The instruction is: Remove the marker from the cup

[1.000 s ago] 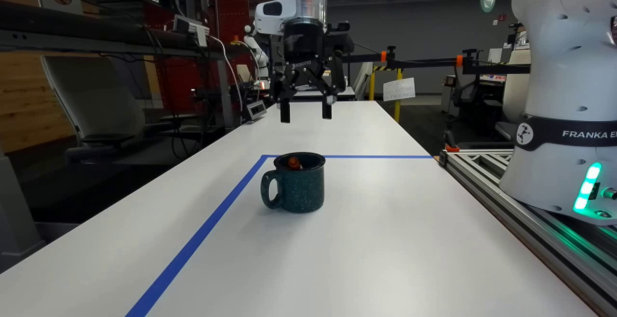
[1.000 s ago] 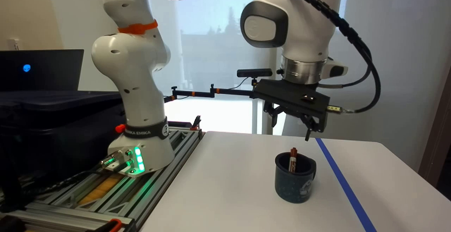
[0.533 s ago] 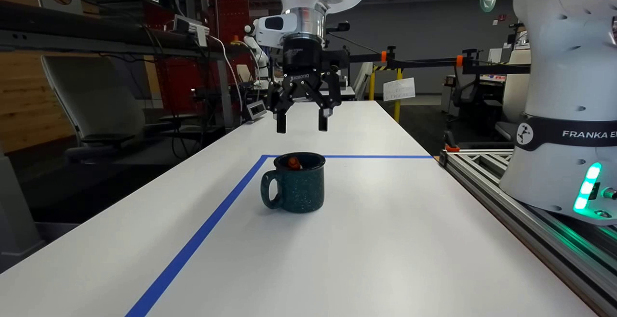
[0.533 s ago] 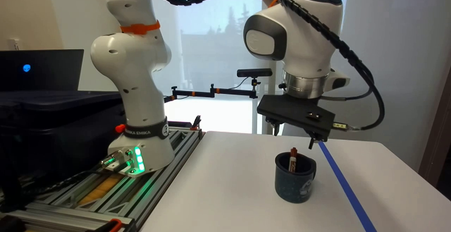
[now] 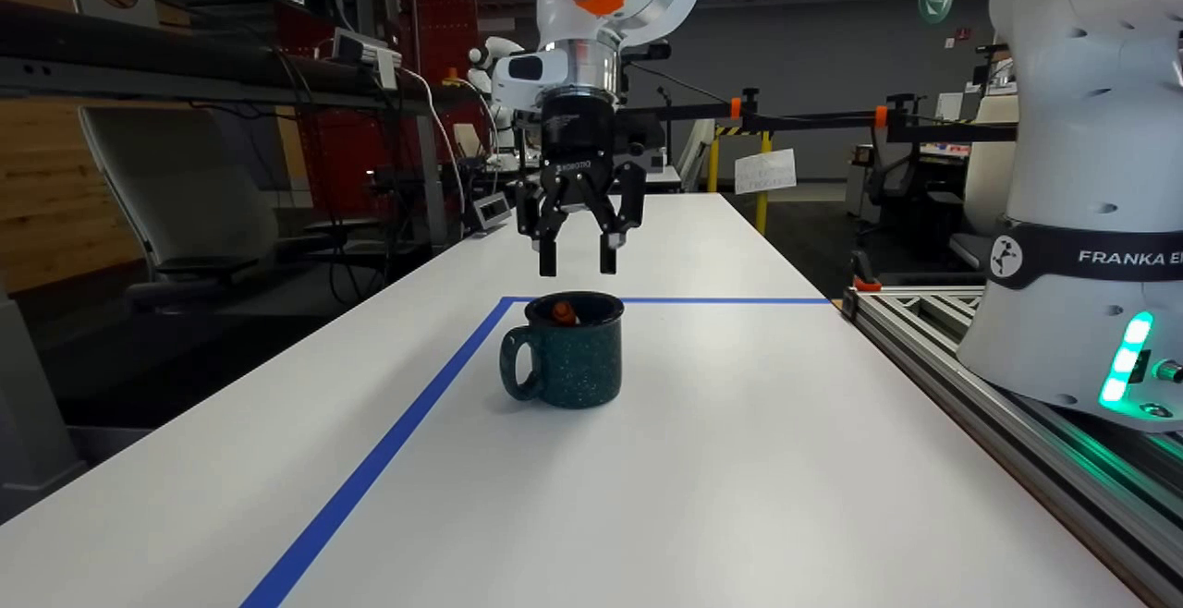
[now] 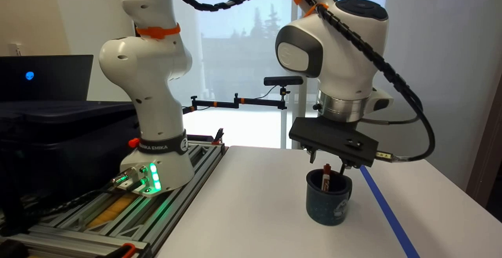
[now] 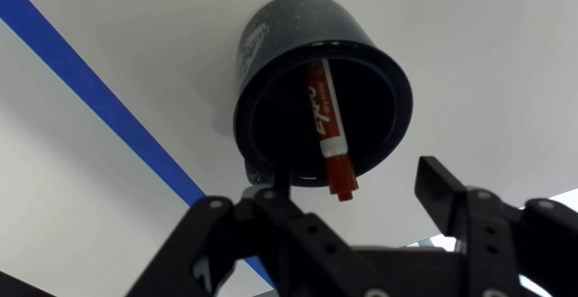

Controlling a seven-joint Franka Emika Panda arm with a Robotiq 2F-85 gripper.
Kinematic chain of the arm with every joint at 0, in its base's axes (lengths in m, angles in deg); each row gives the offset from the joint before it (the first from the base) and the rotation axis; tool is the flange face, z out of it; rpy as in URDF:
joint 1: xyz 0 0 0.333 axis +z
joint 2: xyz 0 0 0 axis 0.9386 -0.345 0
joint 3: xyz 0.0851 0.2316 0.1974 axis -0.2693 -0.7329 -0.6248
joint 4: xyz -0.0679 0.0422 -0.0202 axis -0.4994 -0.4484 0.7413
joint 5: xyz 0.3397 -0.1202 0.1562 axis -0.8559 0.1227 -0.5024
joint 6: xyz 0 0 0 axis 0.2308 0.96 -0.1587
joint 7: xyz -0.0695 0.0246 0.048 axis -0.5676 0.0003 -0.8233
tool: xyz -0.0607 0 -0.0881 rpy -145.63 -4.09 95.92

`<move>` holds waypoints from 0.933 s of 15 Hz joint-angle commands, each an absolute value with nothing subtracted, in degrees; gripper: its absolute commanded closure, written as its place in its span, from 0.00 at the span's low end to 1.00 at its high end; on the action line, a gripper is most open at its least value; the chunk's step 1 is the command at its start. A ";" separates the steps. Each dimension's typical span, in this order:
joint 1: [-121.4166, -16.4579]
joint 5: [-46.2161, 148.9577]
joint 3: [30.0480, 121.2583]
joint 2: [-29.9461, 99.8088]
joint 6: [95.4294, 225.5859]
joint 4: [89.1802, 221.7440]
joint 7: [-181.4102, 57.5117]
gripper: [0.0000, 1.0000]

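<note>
The dark teal-green mug, the cup (image 5: 582, 363), stands upright on the white table; it also shows in an exterior view (image 6: 325, 207) and the wrist view (image 7: 307, 21). The marker (image 7: 327, 103), red with a white band and label, leans inside the cup. Its red cap sticks out above the rim in an exterior view (image 6: 326, 177); only its top shows in an exterior view (image 5: 564, 314). My gripper (image 5: 578, 259) points down just above the cup, partly open and empty. In the wrist view its fingertips (image 7: 354, 170) lie on either side of the marker's cap, apart from it.
Blue tape (image 5: 397, 442) runs along the white table (image 5: 702, 469) beside the cup's handle side. The robot base (image 6: 159, 168) stands on a metal rail frame (image 6: 188, 195) along one table edge. A camera on a thin arm (image 6: 283, 80) stands behind.
My gripper has moved down toward the cup. Its fingers have come somewhat closer together in the last half second. The cup and marker have not moved.
</note>
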State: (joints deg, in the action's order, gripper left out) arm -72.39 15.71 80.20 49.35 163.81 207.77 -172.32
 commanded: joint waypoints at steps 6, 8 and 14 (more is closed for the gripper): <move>-75.40 13.74 77.16 45.44 164.51 206.20 -175.84 0.44; -75.59 13.43 76.50 44.93 164.92 206.38 -176.22 0.48; -76.14 11.91 74.86 43.87 165.10 205.93 -177.40 0.43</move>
State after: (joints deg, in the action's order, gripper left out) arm -75.13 14.14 76.11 44.65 164.22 206.70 -175.20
